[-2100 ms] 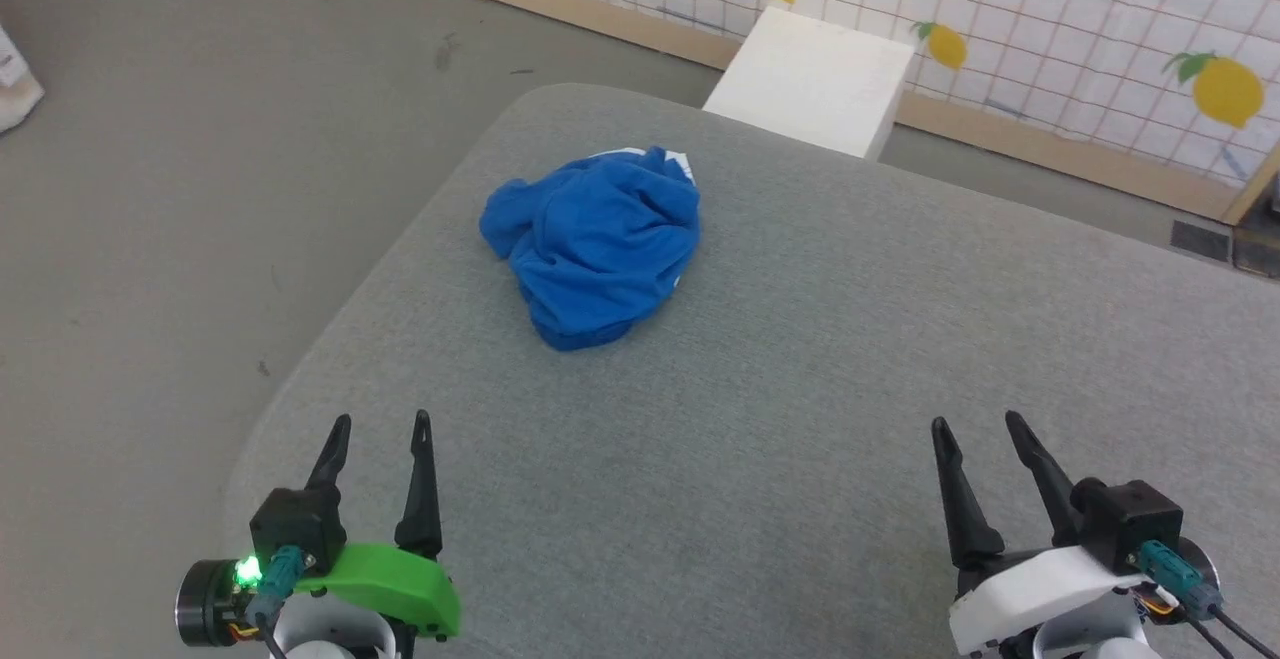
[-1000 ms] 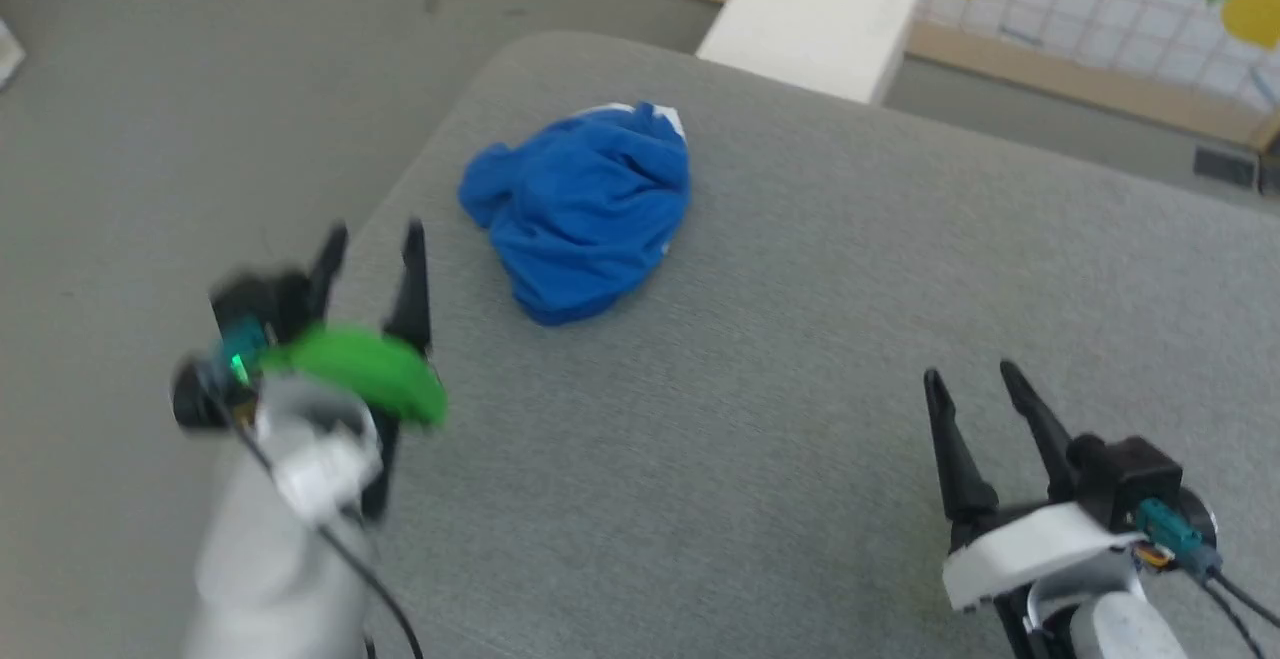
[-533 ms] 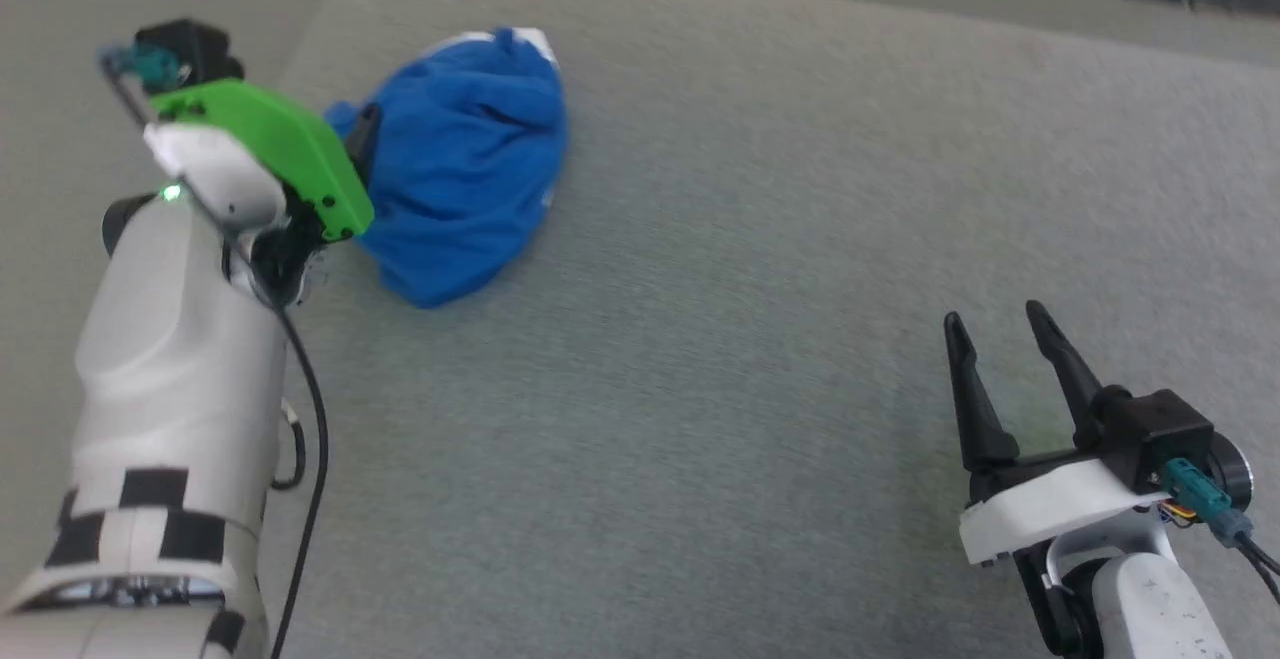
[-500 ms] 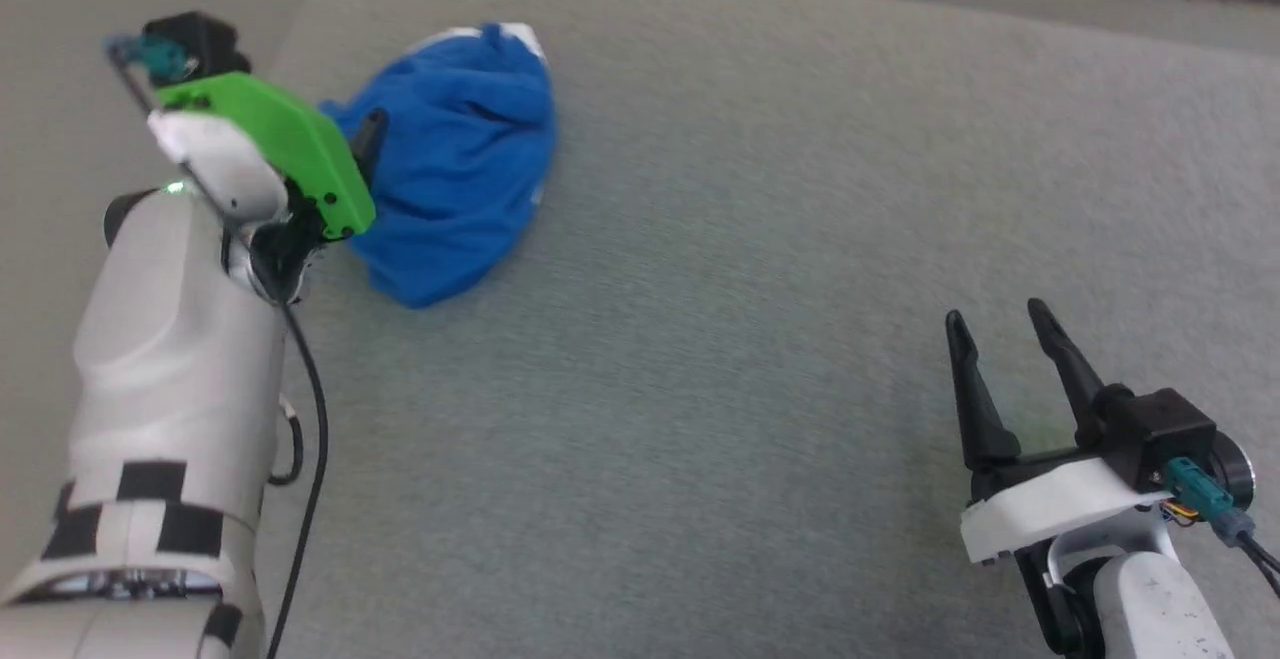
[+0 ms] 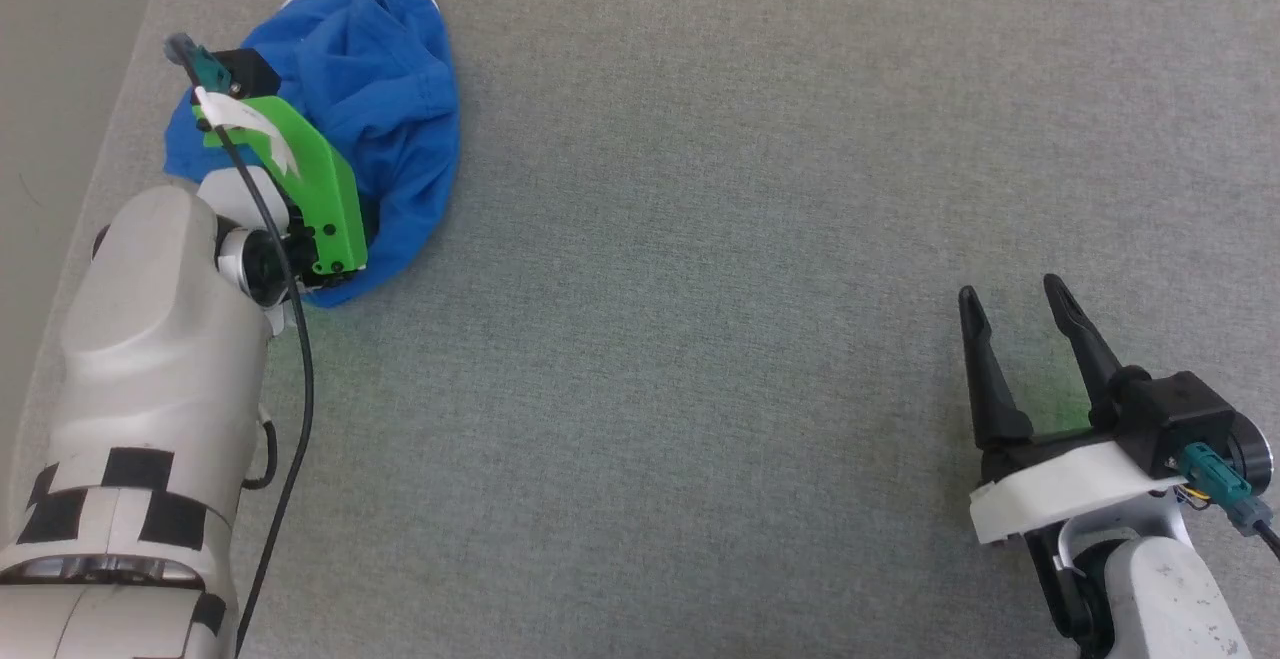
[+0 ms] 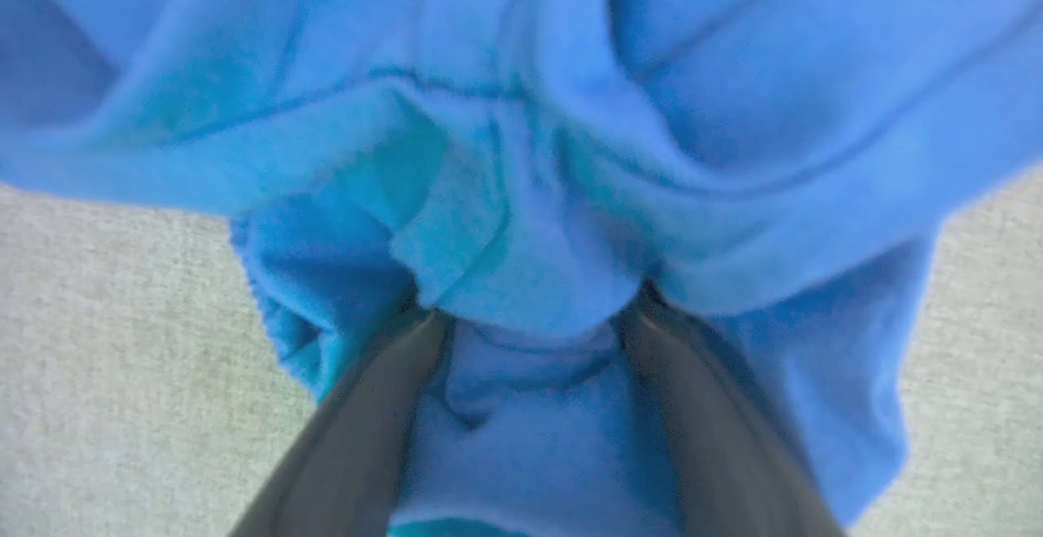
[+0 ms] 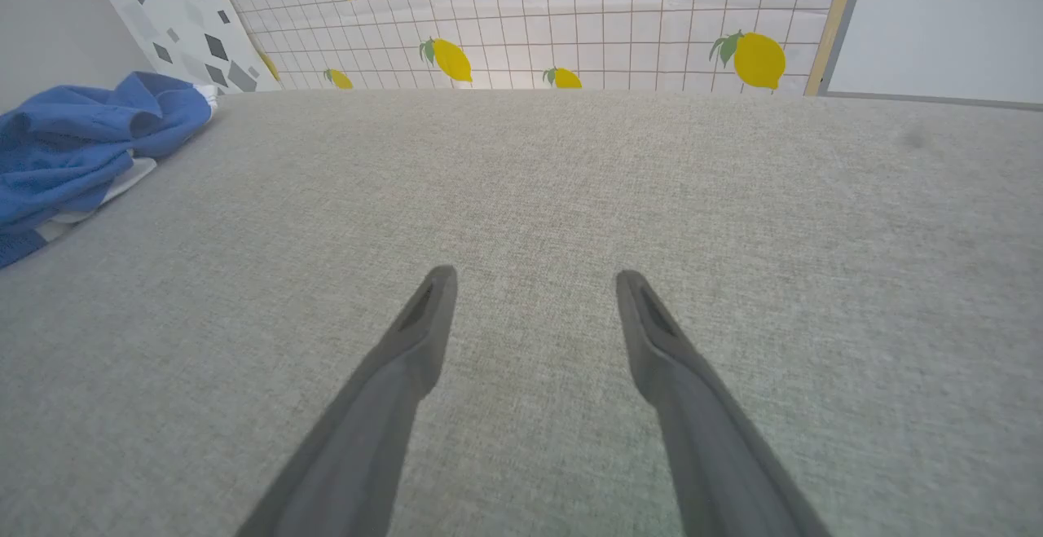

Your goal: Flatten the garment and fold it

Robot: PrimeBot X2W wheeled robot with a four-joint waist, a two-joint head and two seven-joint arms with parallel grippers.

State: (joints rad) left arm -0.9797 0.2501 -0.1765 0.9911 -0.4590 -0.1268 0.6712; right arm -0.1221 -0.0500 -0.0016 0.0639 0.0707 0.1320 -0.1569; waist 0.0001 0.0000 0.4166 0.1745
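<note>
Blue shorts (image 5: 400,109) lie crumpled near the far left corner of the grey cushion (image 5: 700,339), white trim at the far edge. On the heap: left gripper (image 6: 530,321), fingers spread, tips sunk among folds, cloth bulging between, nothing pinched. Lower right, well apart: right gripper (image 5: 1011,285), spread wide, empty, over bare cushion.

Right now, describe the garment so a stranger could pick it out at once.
Start from the broad grey surface and go to its far left edge. There lies the garment, a crumpled heap of cloth with the open left hand pushed into its folds. Royal blue with white at the far rim, it stands out from the plain grey around it.
</note>
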